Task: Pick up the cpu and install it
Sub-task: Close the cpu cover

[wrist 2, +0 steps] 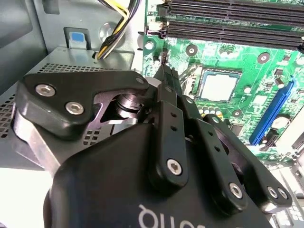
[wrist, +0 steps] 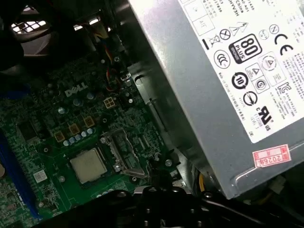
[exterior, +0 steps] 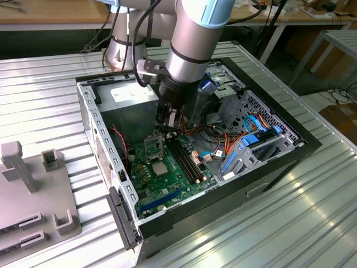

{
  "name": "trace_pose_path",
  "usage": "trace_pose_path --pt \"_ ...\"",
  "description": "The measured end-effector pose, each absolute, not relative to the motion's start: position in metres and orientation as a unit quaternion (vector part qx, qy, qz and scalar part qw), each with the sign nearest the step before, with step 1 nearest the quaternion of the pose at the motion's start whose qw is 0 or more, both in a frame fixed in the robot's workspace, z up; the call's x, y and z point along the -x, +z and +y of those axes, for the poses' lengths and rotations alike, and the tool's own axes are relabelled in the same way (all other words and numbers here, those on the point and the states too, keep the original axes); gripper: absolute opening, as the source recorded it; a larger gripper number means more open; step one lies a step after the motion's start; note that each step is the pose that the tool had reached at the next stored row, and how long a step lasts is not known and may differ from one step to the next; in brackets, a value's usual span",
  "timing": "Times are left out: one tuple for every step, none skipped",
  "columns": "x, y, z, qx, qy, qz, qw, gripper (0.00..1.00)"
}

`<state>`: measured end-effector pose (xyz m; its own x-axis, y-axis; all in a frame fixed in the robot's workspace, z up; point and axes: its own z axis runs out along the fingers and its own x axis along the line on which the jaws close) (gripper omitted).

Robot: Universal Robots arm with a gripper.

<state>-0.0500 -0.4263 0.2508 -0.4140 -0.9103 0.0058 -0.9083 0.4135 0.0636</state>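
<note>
The cpu lies flat in its socket on the green motherboard, silver-grey top up. It also shows in both wrist views, cpu and cpu. Beside it the metal socket frame stands hinged open, seen too in the exterior view as the frame. My gripper hangs inside the case just behind that frame, toward the power supply. Its black fingers meet in a narrow tip, so the gripper is shut with nothing visible between them. The gripper's tip sits close to the frame's edge, apart from the cpu.
The grey power supply stands right next to the gripper, with yellow and black wires nearby. Memory slots run along the socket, and a blue slot lies beyond it. Drive cages and cables crowd the exterior view's right. A grey fixture stands outside the case.
</note>
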Motion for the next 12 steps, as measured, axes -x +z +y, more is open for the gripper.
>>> trace_pose_path --pt "0.0501 0.2509 -0.4263 -0.548 -0.025 -0.836 0.020 0.11" --pt "0.0501 0.2509 -0.4263 -0.550 -0.025 -0.835 0.020 0.11" --pt "0.0501 0.2509 -0.4263 -0.551 -0.025 -0.834 0.020 0.11" --pt "0.0501 0.2508 -0.4263 -0.551 -0.025 -0.834 0.020 0.11" --pt "0.0501 0.2509 -0.4263 -0.552 -0.025 -0.834 0.020 0.11" --pt "0.0501 0.2509 -0.4263 -0.552 -0.025 -0.833 0.020 0.11" --pt "0.0501 0.2509 -0.4263 -0.553 -0.025 -0.833 0.020 0.11" --pt "0.0501 0.2508 -0.4264 -0.553 -0.025 -0.832 0.020 0.11" --pt "0.0501 0.2509 -0.4264 -0.554 -0.025 -0.832 0.020 0.11" --pt "0.0501 0.2509 -0.4264 -0.554 -0.025 -0.832 0.020 0.11" --pt "0.0501 0.2508 -0.4263 -0.555 -0.025 -0.831 0.020 0.11" --pt "0.0501 0.2509 -0.4264 -0.555 -0.025 -0.831 0.020 0.11"
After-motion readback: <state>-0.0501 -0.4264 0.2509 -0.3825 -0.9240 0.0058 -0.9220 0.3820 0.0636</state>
